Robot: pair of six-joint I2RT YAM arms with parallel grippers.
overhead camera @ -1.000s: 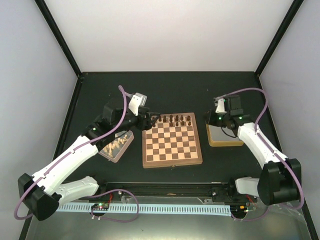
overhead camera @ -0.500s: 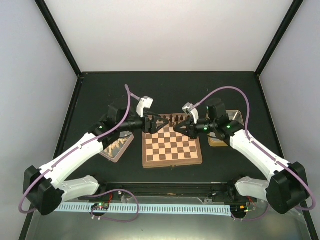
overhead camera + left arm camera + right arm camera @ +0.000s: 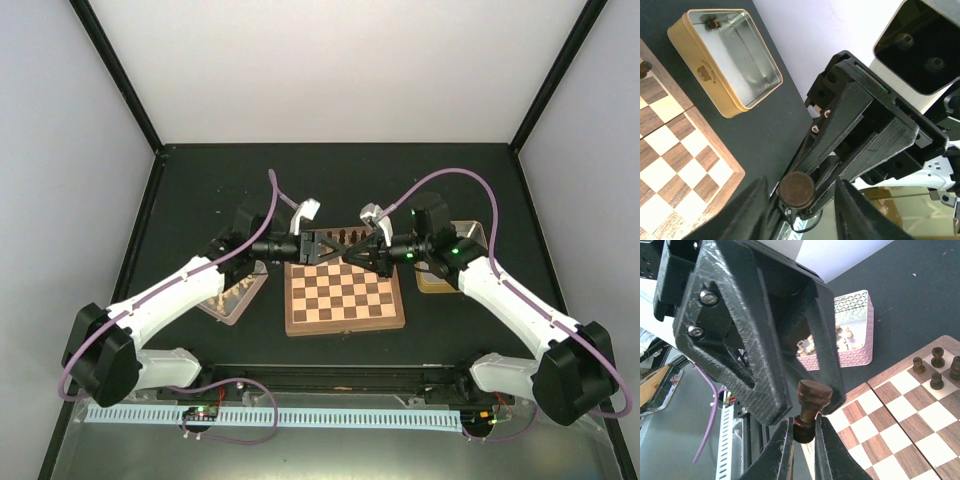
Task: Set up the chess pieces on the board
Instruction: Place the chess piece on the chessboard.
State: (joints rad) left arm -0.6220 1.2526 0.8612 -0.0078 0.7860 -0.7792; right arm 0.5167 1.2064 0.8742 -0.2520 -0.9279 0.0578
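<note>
Dark brown turned wooden chess piece point(image 3: 810, 405) is clamped at its narrow end by the right fingers point(image 3: 781, 450), swung over from the gold rectangular metal tin point(image 3: 704, 74) within the last second. Left fingers point(image 3: 756, 210) stand open around its base, above the far rows of the checkered wooden board point(image 3: 345, 325): handover judged imminent.

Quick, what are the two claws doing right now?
Left gripper: open, fingers either side of the chess piece.
Right gripper: shut on the chess piece.

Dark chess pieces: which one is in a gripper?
The piece clamped in the right gripper, mid-air inside the open left gripper; the others sit ungripped.
</note>
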